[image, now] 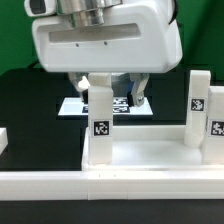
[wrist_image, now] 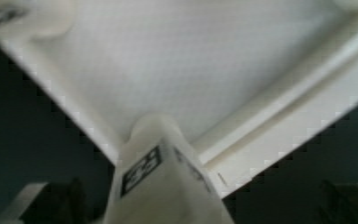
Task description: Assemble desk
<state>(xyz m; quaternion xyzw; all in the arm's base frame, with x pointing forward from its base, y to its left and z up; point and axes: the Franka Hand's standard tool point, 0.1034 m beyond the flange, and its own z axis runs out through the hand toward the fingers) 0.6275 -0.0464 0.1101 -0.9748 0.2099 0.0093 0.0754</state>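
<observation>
Directly above the front leg (image: 100,112) hangs the end effector (image: 113,92), its jaws spread wide with one finger (image: 141,92) showing to the exterior view's right of the leg top and nothing held between them. The leg stands upright on the tabletop (image: 150,152), its tag facing the camera, and appears to sit in a corner socket, which would explain why it stands alone with no grip on it. In the wrist view the same leg (wrist_image: 163,165) rises toward the camera between the two dark fingers at the picture's edges, with the tabletop's raised rim (wrist_image: 282,105) running diagonally behind it; the jaws clear it on both sides.

Two more legs (image: 199,108) stand at the exterior view's right end of the tabletop, also upright, so the desk looks partly built. It lies upside down on the black bench (image: 30,95), likely so the legs can be set in from above. Behind it the marker board (image: 80,105) lies flat.
</observation>
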